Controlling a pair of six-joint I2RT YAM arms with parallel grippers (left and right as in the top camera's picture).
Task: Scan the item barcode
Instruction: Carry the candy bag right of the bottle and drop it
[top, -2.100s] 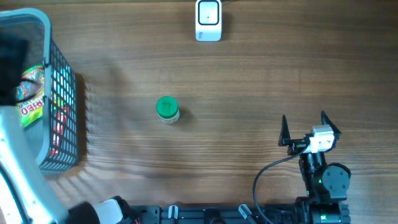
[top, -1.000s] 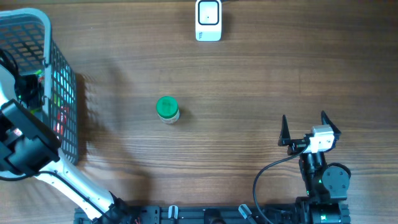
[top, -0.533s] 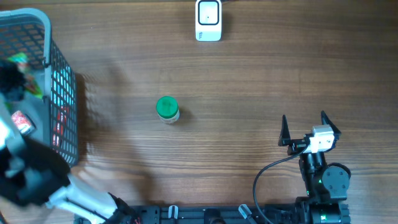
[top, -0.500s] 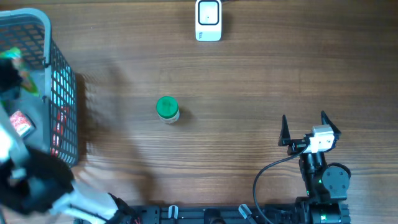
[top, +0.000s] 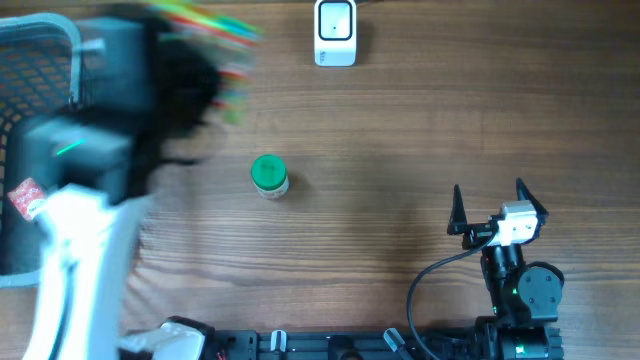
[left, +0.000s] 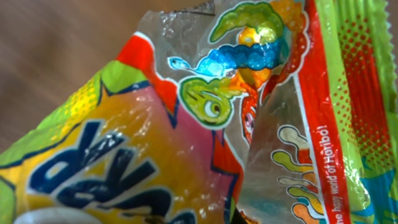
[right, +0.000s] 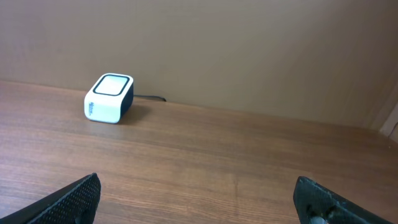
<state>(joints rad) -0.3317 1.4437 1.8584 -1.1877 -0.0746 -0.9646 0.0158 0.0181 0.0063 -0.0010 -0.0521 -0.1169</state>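
Left pincer (top: 186, 72) is clamped tight on a Haribo gummy bag (left: 186, 124), held up just left of the scanner (top: 335, 32) and all blurry from above. The wrist view is wall-to-wall crinkly wrapper. Right pincer (top: 489, 192) is spread wide with nothing in it, well off to the scanner's lower right. A green-lidded jar (top: 268, 175) stands on the table (top: 400, 130) below-left of the scanner, with a wire basket (top: 40, 30) far to its left.
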